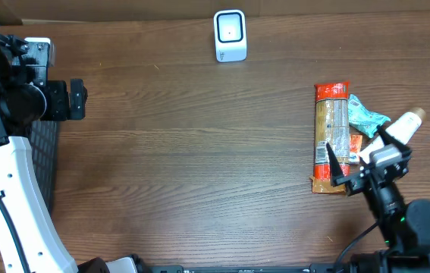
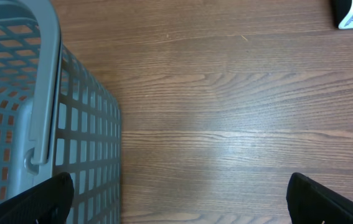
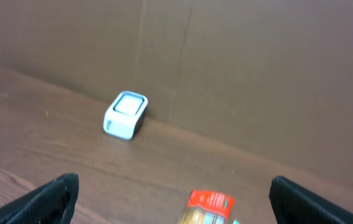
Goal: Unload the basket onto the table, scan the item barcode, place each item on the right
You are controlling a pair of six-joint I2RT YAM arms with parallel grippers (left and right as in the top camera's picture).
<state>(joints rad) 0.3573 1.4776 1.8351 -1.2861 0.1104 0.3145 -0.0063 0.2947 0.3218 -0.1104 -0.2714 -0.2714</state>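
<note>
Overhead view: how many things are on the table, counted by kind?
Scanners: 1, the white scanner
Baskets: 1, the grey basket
Packets: 2, the long red-ended packet and the teal packet
Bottles: 1, the white bottle
Total: 5; an orange scrap beside the packets is too hidden to count.

A dark wood-grain table [image 1: 199,167] backed by a brown cardboard wall [image 3: 257,74].
</note>
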